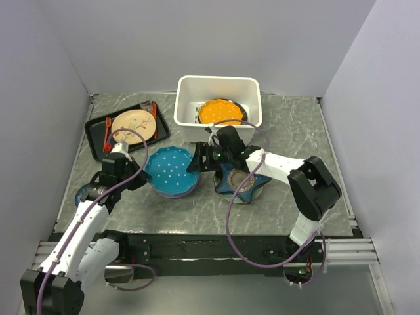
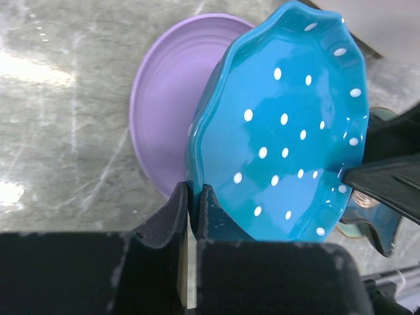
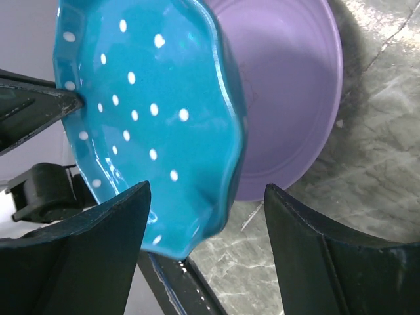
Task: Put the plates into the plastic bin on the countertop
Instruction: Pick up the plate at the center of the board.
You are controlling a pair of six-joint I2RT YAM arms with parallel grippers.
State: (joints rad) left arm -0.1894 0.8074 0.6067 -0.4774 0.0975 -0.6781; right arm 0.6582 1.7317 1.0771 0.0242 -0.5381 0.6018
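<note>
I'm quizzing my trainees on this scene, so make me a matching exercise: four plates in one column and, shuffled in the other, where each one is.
1. blue dotted plate
2. orange plate
3. star-shaped plate
4. beige plate

A. on the black tray
B. inside the white bin
C. rim pinched by the left gripper
D. beneath the right arm

Pairs: 1-C, 2-B, 3-D, 4-A

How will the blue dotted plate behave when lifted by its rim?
Probably stiff: the dotted plate shows no sag, though it is held only at its rim. Its glossy glaze looks slippery, so it may pivot. It would likely chip if dropped on the hard countertop.
</note>
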